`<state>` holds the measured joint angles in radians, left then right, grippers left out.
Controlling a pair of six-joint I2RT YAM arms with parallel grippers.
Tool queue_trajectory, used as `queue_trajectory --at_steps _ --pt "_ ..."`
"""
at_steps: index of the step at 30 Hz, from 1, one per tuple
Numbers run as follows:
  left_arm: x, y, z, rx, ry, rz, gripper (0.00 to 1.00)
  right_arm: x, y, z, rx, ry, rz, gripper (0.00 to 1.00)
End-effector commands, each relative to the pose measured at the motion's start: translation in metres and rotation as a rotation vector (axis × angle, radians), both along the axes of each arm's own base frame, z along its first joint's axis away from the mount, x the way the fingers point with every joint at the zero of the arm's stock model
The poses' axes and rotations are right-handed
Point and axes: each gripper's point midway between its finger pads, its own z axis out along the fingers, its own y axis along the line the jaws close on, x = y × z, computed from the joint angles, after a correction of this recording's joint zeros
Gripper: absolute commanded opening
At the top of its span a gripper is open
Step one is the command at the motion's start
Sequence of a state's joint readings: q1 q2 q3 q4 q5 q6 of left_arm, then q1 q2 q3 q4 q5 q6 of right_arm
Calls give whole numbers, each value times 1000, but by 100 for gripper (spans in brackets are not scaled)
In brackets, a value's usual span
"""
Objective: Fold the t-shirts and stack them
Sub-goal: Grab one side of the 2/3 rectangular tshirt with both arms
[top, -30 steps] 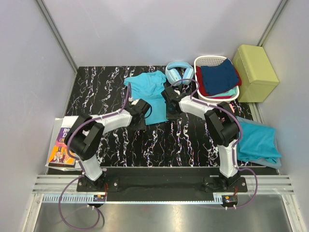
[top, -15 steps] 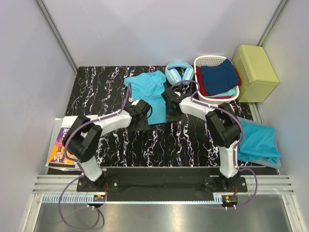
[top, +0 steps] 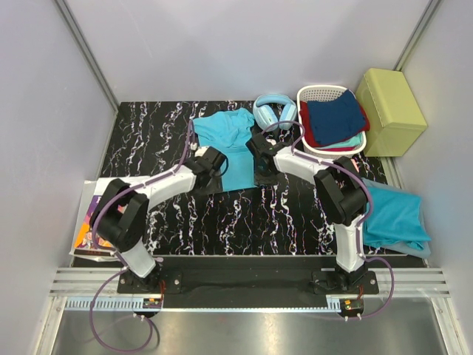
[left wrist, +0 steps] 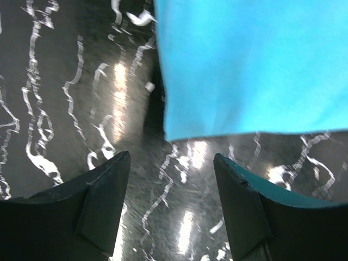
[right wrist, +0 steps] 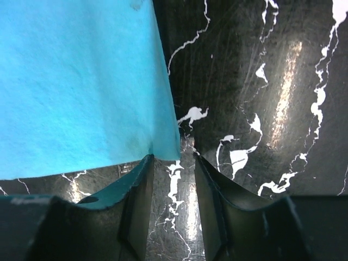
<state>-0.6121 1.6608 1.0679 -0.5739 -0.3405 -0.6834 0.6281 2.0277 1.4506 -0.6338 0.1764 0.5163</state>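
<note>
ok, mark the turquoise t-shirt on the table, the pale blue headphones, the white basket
Turquoise cloth t-shirt [top: 230, 139]: top external view, middle of its body.
Pale blue headphones [top: 265, 115]: top external view, ear cup nearer the shirt.
White perforated plastic basket [top: 319, 91]: top external view, far rim.

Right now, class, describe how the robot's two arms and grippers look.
Both the left arm and right arm have white links with black joints, and purple cables trail along them. The left gripper and right gripper are black, with two wedge-shaped fingers.
</note>
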Motion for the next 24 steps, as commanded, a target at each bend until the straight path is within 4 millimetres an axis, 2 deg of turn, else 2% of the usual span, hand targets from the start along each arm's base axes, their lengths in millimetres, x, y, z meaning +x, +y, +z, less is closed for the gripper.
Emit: queue_trajectory --at_steps 1,4,11,13,19,24 --pt "26 12 3 10 -46 40 67 15 1 7 -17 -40 -6 43" --pt "32 15 -3 7 -37 50 65 19 2 7 -11 -42 -8 42" --pt "41 6 -10 -19 -21 40 58 22 7 4 -4 -32 -3 40" --pt "42 5 -9 -25 -19 36 53 21 5 2 -9 -31 -3 37" --pt "40 3 -15 -31 -1 29 48 17 4 -3 -14 -16 -6 35" --pt "35 0 -22 -47 22 28 41 13 3 -7 -11 1 -7 32"
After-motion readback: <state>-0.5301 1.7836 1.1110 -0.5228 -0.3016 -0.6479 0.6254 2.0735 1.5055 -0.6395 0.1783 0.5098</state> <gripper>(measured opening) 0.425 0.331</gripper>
